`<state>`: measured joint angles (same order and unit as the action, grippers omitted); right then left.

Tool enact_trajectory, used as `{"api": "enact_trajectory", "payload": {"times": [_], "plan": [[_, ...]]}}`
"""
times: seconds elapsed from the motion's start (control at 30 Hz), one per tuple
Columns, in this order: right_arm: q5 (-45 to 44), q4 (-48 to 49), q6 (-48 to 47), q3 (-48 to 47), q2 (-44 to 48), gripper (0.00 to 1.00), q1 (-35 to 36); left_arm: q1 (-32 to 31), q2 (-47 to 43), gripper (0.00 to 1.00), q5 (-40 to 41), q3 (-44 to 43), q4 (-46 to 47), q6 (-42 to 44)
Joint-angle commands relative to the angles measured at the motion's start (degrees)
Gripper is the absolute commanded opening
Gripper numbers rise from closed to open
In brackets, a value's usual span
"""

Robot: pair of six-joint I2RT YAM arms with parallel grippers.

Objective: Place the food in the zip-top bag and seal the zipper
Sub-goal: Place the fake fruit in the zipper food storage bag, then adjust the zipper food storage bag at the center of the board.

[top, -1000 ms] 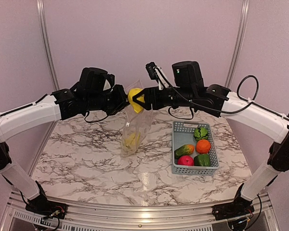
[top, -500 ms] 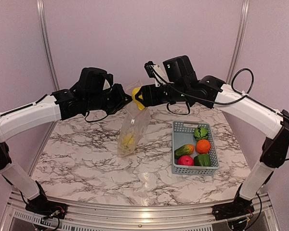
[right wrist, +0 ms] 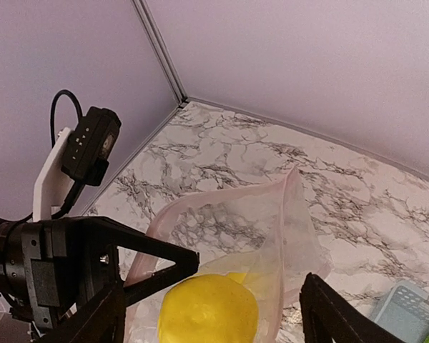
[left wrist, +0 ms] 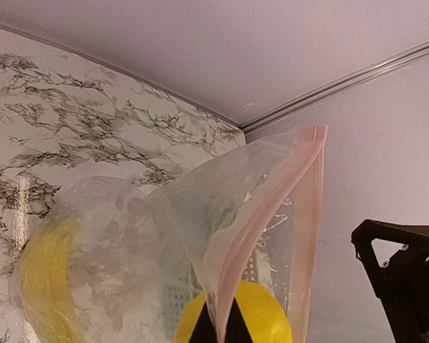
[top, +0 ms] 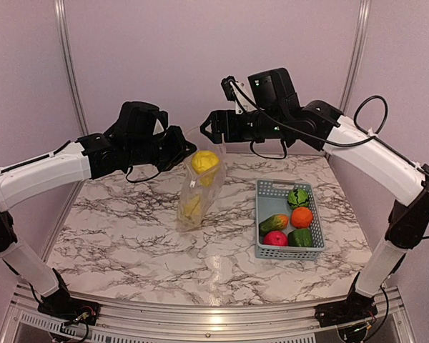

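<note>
My left gripper (top: 189, 147) is shut on the pinkish zipper (left wrist: 268, 214) edge of the clear zip-top bag (top: 200, 187), holding the bag's mouth up and open. A yellow pepper (top: 204, 161) sits in the mouth, and it also shows in the left wrist view (left wrist: 261, 314) and the right wrist view (right wrist: 209, 311). A yellow banana (top: 192, 208) lies at the bag's bottom. My right gripper (top: 208, 128) is open and empty just above the mouth. The red apple (top: 275, 239), orange (top: 301, 216), mango (top: 274, 223), green pepper and striped green watermelon (top: 298, 198) lie in the basket.
The grey-blue perforated basket (top: 267, 191) stands on the marble table to the right of the bag. Purple walls with metal rails enclose the table at the back and sides. The left wrist camera (right wrist: 89, 143) is close to my right gripper.
My right gripper has opened and let go of the yellow pepper, which now rests in the bag's mouth. The right gripper has lifted slightly up and away. The left gripper keeps holding the bag.
</note>
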<state>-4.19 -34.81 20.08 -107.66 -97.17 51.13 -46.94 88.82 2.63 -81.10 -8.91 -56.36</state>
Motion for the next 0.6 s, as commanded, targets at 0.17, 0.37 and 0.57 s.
{"api": "enact_trajectory", "payload": {"times": [0.17,0.37,0.57], "plan": [[-2.33,-6.01,2.49,0.38,-2.25,0.65,-1.83,0.3,-1.35,0.0,-0.57,0.59,-0.45,1.31],[-1.55,-7.66,4.18,0.51,-3.59,0.49,-1.83,0.28,-1.3,0.0,-0.83,0.73,-0.72,1.6],[1.96,-9.13,4.34,-1.74,-4.73,0.06,-2.34,0.29,-1.01,0.05,-0.96,0.18,-1.48,3.28]]}}
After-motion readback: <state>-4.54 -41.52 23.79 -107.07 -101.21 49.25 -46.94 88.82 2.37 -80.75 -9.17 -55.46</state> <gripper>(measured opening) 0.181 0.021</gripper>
